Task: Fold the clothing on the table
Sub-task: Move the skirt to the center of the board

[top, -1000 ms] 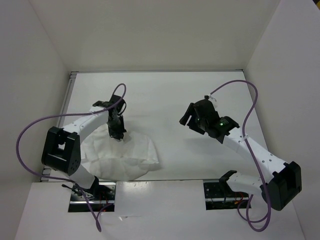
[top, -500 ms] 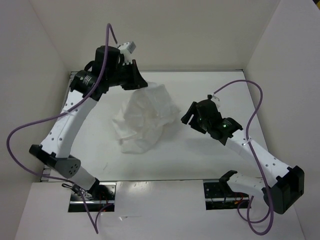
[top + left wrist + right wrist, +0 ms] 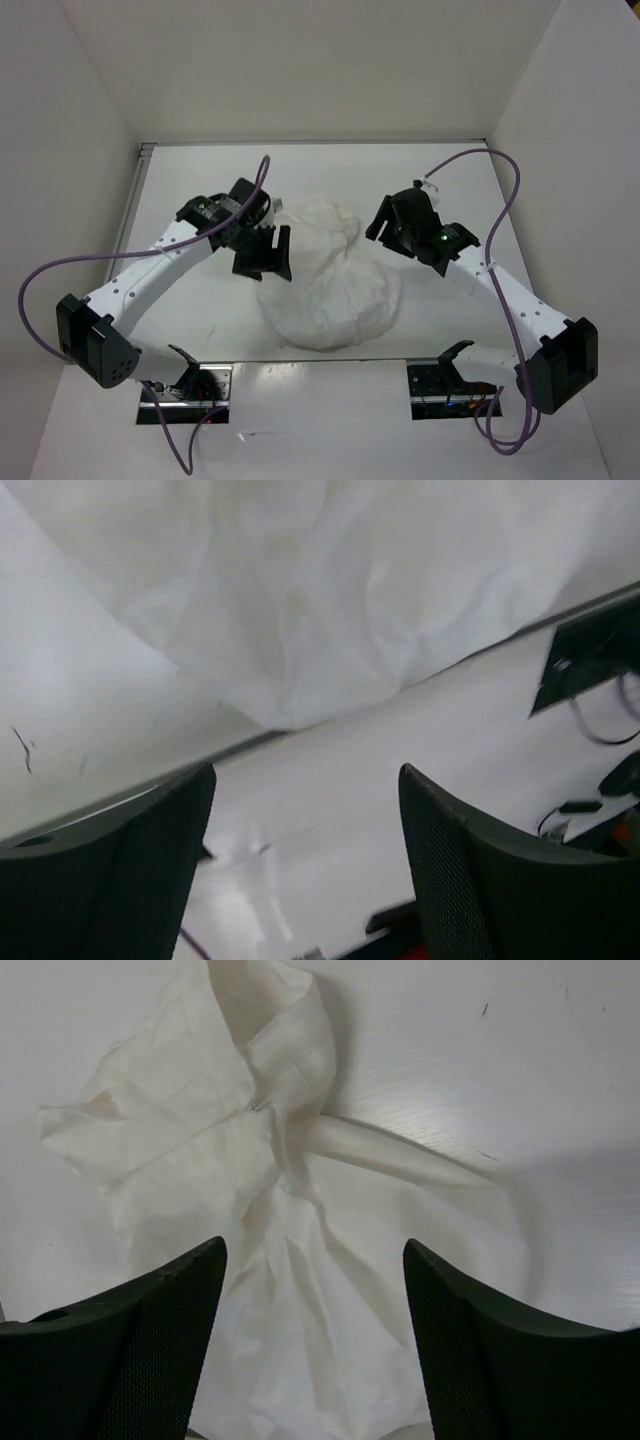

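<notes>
The clothing [image 3: 328, 278] lies as a rumpled white mound on the table [image 3: 200, 180], reaching from the middle to the near edge. Just left of it hovers my left gripper [image 3: 266, 256], open and holding nothing. Its wrist view shows the clothing [image 3: 330, 600] ahead of the empty gripper [image 3: 305, 772], near the table's edge strip. My right gripper [image 3: 384, 218] stands open at the garment's far right. In the right wrist view the clothing [image 3: 200, 1130] lies bunched beneath the gripper [image 3: 312, 1250], with a zip and a waistband showing, and nothing is gripped.
White walls close in the table on the left, far and right sides. A metal edge strip [image 3: 300, 362] runs along the near side, with two cut-outs holding electronics [image 3: 185, 392] [image 3: 445, 385]. Purple cables [image 3: 40, 280] loop off both arms.
The left gripper lifted the clothing up to the far side, swung it down toward the near edge and let go. The garment now lies rumpled mid-table. The right gripper shifted slightly toward the far right.
</notes>
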Motion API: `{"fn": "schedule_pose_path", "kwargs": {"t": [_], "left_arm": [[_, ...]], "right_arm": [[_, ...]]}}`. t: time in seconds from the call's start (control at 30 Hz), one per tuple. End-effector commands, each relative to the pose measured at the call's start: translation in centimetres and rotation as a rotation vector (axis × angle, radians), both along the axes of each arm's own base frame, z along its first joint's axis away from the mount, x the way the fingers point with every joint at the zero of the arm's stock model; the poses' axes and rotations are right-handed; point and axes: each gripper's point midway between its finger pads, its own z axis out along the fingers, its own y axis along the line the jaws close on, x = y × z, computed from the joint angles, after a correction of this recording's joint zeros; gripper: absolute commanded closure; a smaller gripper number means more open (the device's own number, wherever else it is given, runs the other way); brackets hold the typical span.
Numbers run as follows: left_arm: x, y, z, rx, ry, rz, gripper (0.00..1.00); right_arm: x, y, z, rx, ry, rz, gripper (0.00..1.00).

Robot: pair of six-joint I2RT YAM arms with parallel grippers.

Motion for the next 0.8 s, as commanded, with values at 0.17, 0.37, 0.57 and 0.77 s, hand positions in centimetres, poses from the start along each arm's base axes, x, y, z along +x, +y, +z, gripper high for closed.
{"fn": "schedule_pose_path", "kwargs": {"t": [0.17,0.37,0.57,0.77], "left_arm": [[15.0,-3.8,7.0,-0.154,-0.446,0.15,0.2],[19.3,-5.2,5.8,-0.159,-0.426,0.095,0.22],[19.0,-4.7,4.2,-0.122,-0.403,0.093,0.23],[17.8,-3.3,3.4,-0.111,-0.382,0.118,0.23]], "right_arm": [[4.6,2.7,-0.6,-0.052,0.0,0.108,0.26],[7.5,7.2,-1.8,-0.01,-0.023,0.298,0.38],[10.6,8.5,-1.6,0.131,-0.064,0.368,0.39],[12.3,9.0,-4.6,0.191,-0.015,0.406,0.41]]}}
